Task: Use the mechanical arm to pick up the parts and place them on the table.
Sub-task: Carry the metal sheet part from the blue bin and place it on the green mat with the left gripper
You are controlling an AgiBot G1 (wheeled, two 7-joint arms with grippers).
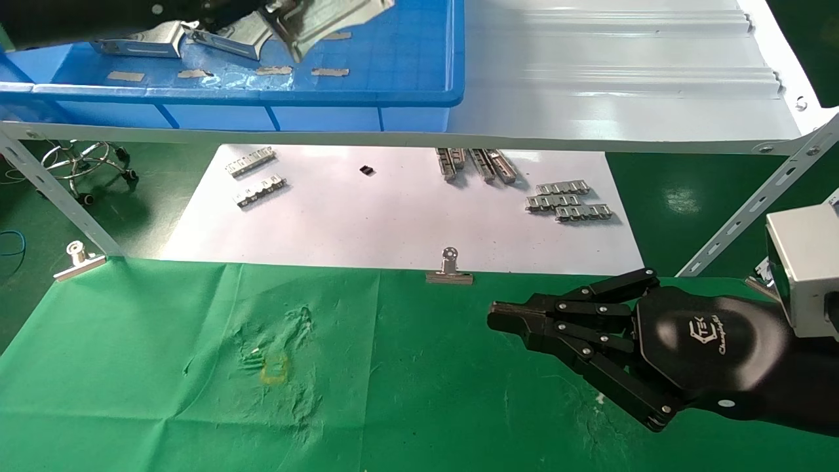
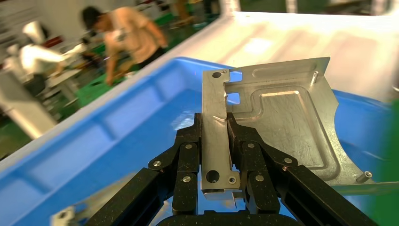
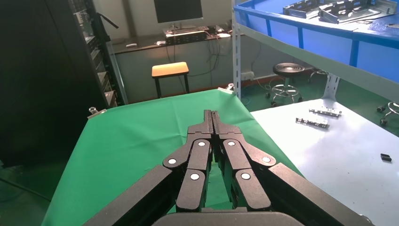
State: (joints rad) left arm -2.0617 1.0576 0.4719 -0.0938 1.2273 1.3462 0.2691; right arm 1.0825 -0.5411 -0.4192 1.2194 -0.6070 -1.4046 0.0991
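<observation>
My left gripper [image 1: 278,16] is at the top edge of the head view, over the blue bin [image 1: 229,97]. It is shut on a shiny silver part [image 1: 337,19], lifted and tilted above the bin floor. In the left wrist view the fingers [image 2: 215,120] pinch the part's upturned edge, and the plate [image 2: 287,127] spreads out beyond them. Two more parts [image 1: 141,40] lie in the bin, and they also show in the right wrist view [image 3: 339,9]. The green cloth table [image 1: 426,400] lies below. My right gripper [image 1: 497,319] is shut and empty, parked over the cloth at the right [image 3: 212,115].
A white paper sheet [image 1: 393,216] behind the cloth carries small toothed strips [image 1: 570,200]. Binder clips [image 1: 449,269] hold the cloth's far edge. The bin stands on a pale grey ribbed shelf [image 1: 623,65] with slanted metal struts [image 1: 59,196]. A person [image 2: 131,37] works far behind.
</observation>
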